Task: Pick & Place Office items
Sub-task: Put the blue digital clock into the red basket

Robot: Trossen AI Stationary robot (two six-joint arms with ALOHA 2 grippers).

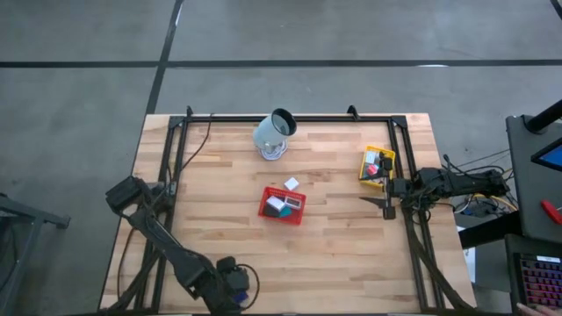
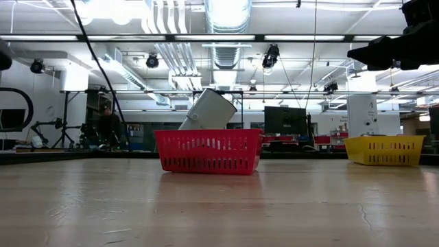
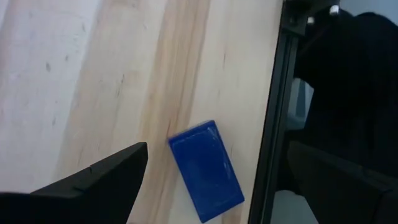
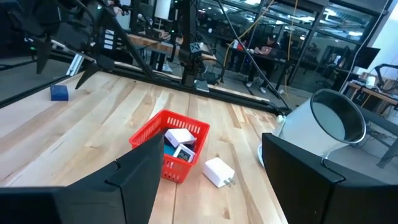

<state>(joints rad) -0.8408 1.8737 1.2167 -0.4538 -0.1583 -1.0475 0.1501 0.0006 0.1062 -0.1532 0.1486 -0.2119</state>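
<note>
Blue block (image 3: 206, 170) lies by the table's front rail — both hands (image 3: 211, 180) (image 1: 387, 203) open, empty.

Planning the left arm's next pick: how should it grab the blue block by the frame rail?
Blue block lies flat on the table, close beside the black rail. Probably best from above, open left gripper closing across its two long edges, the narrower span; align the jaws so neither finger lands on the rail.
</note>
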